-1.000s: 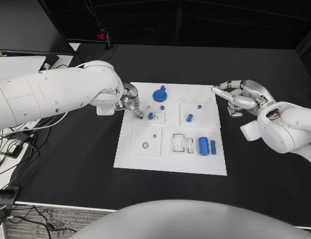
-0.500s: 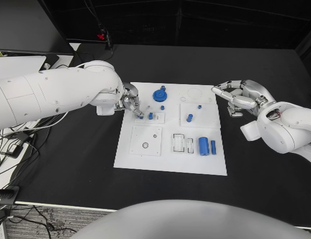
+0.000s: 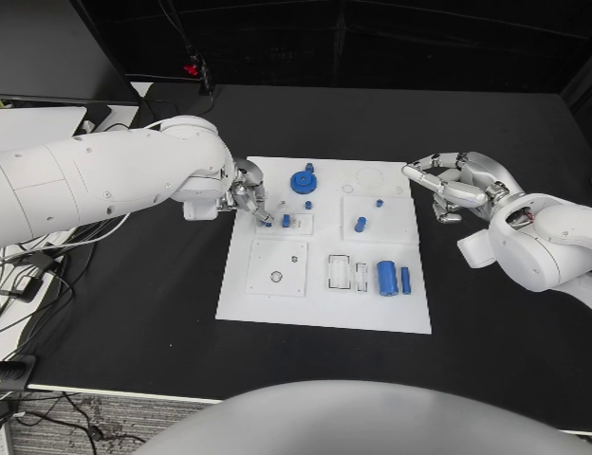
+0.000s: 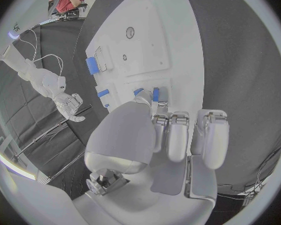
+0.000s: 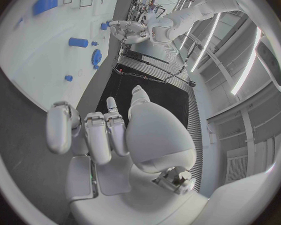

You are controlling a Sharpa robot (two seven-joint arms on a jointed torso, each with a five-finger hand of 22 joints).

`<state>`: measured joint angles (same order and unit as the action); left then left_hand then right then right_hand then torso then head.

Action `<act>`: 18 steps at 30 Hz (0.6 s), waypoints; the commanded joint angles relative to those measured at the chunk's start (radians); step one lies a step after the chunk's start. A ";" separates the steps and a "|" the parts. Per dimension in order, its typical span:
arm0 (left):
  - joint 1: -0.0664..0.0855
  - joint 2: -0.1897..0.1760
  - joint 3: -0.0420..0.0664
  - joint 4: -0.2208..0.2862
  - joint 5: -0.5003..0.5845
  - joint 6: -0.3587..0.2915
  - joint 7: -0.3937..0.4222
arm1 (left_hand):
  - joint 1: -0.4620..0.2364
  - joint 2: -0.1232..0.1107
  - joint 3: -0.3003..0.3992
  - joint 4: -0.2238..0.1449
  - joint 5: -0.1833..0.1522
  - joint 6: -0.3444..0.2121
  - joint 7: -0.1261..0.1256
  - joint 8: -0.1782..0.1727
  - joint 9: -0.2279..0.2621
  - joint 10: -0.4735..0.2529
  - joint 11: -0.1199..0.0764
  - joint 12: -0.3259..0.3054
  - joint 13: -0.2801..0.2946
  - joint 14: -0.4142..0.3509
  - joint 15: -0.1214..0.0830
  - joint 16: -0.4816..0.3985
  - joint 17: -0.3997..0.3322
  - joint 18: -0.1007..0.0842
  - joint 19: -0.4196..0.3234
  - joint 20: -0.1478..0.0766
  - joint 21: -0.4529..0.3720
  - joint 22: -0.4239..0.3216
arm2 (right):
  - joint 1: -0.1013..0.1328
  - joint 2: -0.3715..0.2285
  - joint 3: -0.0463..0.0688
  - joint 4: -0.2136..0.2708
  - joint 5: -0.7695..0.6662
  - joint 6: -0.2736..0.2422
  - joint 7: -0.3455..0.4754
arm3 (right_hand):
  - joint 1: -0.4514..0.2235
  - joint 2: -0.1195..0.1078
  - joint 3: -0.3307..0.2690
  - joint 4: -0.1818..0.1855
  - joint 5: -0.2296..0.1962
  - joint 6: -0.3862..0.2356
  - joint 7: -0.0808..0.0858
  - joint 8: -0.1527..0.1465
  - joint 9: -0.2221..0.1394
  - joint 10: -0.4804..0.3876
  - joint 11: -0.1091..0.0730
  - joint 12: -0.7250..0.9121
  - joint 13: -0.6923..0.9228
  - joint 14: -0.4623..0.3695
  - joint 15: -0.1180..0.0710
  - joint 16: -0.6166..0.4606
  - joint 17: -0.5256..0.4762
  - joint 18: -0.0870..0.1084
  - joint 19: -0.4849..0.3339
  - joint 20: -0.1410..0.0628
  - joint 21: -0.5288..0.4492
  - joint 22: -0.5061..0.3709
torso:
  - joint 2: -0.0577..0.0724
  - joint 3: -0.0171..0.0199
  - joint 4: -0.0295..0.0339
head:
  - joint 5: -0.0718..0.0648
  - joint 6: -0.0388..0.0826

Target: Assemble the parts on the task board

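Note:
The white task board (image 3: 323,294) lies mid-table. On it are a blue gear (image 3: 305,180), a blue peg (image 3: 360,225), two blue cylinders (image 3: 386,278) side by side, and small blue pieces (image 3: 286,221). My left hand (image 3: 251,201) hovers at the board's left edge with fingers curled, and its fingertips (image 4: 159,110) are close to a small blue part (image 4: 155,94) on the board. My right hand (image 3: 453,190) hangs off the board's right edge, fingers apart, holding nothing. The right wrist view shows the board (image 5: 28,40), the gear (image 5: 95,57) and the left hand (image 5: 131,32).
Black tabletop (image 3: 515,332) surrounds the board. Cables (image 3: 9,275) lie along the table's left edge. A square plate with a hole (image 3: 278,267) and rectangular slots (image 3: 340,270) sit on the board's near half.

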<state>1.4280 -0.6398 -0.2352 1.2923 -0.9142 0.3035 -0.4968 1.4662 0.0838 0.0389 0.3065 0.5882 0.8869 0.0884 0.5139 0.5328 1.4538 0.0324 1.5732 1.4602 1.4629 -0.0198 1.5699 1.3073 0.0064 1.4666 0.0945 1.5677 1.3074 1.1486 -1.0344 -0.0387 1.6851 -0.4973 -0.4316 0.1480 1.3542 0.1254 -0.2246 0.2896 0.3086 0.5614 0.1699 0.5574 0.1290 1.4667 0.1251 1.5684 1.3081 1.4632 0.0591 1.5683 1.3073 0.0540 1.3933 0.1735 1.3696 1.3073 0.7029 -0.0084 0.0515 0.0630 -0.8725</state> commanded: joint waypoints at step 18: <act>-0.001 0.006 0.000 -0.004 -0.004 0.032 -0.021 | -0.074 0.054 -0.015 -0.011 -0.128 0.028 -0.016 -0.020 -0.002 0.117 -0.016 -0.002 0.111 0.108 -0.007 0.001 0.263 -0.006 0.104 -0.004 0.003 0.263 | 0.001 0.000 0.000 0.003 -0.002 -0.001 0.009 | 0.010 0.004 -0.006 0.001 0.007 -0.009 0.039 0.009 -0.002 0.104 0.006 0.002 0.263 0.108 0.006 0.002 0.263 0.017 -0.007 0.000 -0.004 0.098 | 0.000 -0.0002 0.0000 | -0.001 0.000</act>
<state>1.4296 -0.6364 -0.2340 1.2877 -0.9147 0.3149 -0.5016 1.4118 0.1381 0.0292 0.2927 0.4650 0.8902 0.0917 0.4985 0.5328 1.4538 0.0324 1.5767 1.4825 1.4642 -0.0211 1.5699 1.3073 0.0065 1.4666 0.0945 1.5677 1.3073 1.1485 -1.0340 -0.0387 1.6855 -0.4973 -0.4317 0.1479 1.3580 0.1293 -0.2245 0.2896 0.3086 0.5580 0.1665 0.5626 0.1279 1.4667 0.1251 1.5684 1.3089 1.4631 0.0591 1.5683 1.3073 0.0540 1.3933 0.1735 1.3697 1.3073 0.7030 -0.0084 0.0515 0.0626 -0.8725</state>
